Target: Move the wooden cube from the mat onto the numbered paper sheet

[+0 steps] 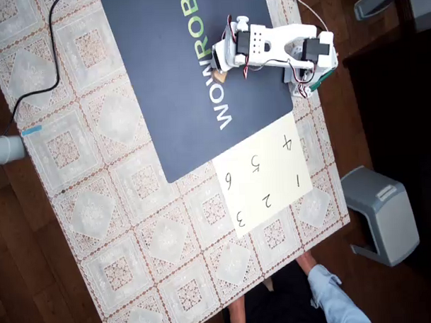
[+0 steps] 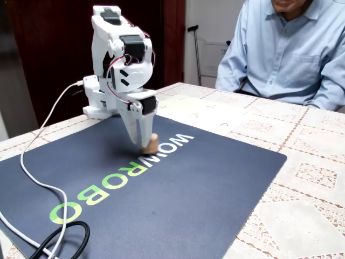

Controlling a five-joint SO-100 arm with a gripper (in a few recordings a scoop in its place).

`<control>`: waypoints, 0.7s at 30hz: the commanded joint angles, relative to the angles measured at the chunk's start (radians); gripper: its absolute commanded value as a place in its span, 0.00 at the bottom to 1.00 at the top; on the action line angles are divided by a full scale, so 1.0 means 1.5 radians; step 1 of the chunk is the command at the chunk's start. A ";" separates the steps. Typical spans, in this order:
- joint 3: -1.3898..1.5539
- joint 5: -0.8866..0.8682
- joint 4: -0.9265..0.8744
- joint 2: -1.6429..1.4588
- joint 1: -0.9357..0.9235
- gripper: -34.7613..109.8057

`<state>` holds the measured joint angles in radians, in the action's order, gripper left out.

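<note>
Your hand [image 2: 143, 144] is down on the mat [image 2: 178, 194], its fingers pointing almost straight down and closing beside the wooden cube [image 2: 152, 143] at the white "WOW" lettering. In the fixed view the cube looks tilted, with one lower edge at or just above the mat, and part of it sticks out to the right of the fingers, so the fingers seem to sit off-centre. In the overhead view the cube [image 1: 220, 75] shows as a tan sliver under the hand [image 1: 223, 70].

Before lifting, make sure the grip is firm; a die held by a corner will likely twist out. Raise it gently, just enough to clear the mat, then swing toward the numbered paper sheet [image 1: 265, 175], which lies against the mat's edge on the lace-covered surface [image 1: 119, 229]. Lower it close to the paper before releasing, so it does not bounce or roll off. A person [image 2: 291, 48] sits behind the surface, near the sheet.
</note>
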<state>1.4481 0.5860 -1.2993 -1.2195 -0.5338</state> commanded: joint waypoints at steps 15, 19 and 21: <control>0.103 -0.065 0.103 -0.118 0.067 0.47; 0.181 -0.106 0.204 -0.196 0.173 0.48; 0.198 -0.102 0.214 -0.215 0.239 0.47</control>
<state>1.7119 0.4295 -1.0078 -1.4496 -0.2746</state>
